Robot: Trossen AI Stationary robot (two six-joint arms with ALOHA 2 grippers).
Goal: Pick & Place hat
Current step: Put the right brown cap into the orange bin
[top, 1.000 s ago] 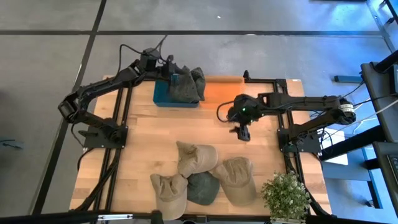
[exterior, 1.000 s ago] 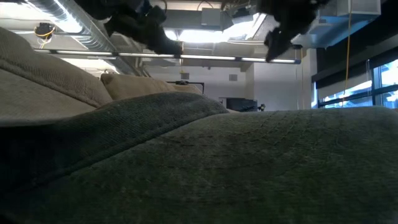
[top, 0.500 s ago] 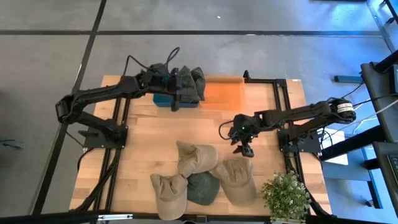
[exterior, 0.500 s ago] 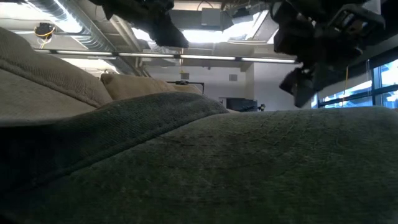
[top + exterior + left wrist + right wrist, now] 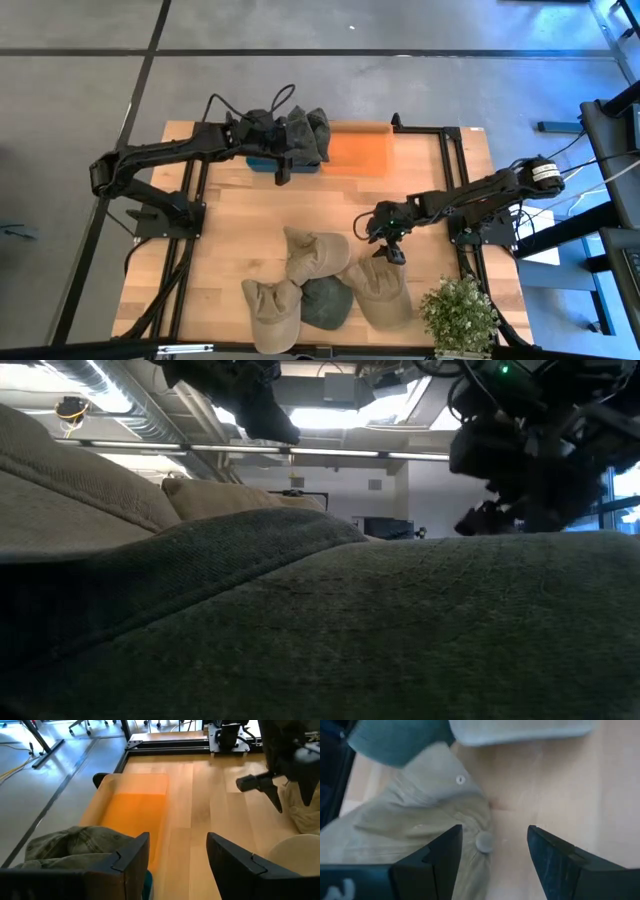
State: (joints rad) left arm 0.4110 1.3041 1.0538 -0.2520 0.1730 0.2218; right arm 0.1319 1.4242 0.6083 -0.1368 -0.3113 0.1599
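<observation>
Just below our right gripper (image 5: 391,247), at the near edge of the table (image 5: 420,170), lies the tan cap (image 5: 381,288) we judge to be next, one of a cluster of four caps. In the right wrist view its crown and top button (image 5: 484,841) sit between the two spread fingers, nothing yet gripped.

The cap looks like soft, light cloth; we expect it to crumple and fold rather than resist, and it should not slip much on the pads. A pinch of bunched fabric near the crown button, or the stiffer brim, seems the surest hold.

The right jaws stand well apart, wider than the button, touching nothing that we can see.

Our left gripper (image 5: 279,165) hangs over the far side, by the blue bin (image 5: 262,160) where dark green hats (image 5: 300,135) are piled; its jaws are also apart and empty, with the orange bin (image 5: 132,817) ahead of them.
</observation>
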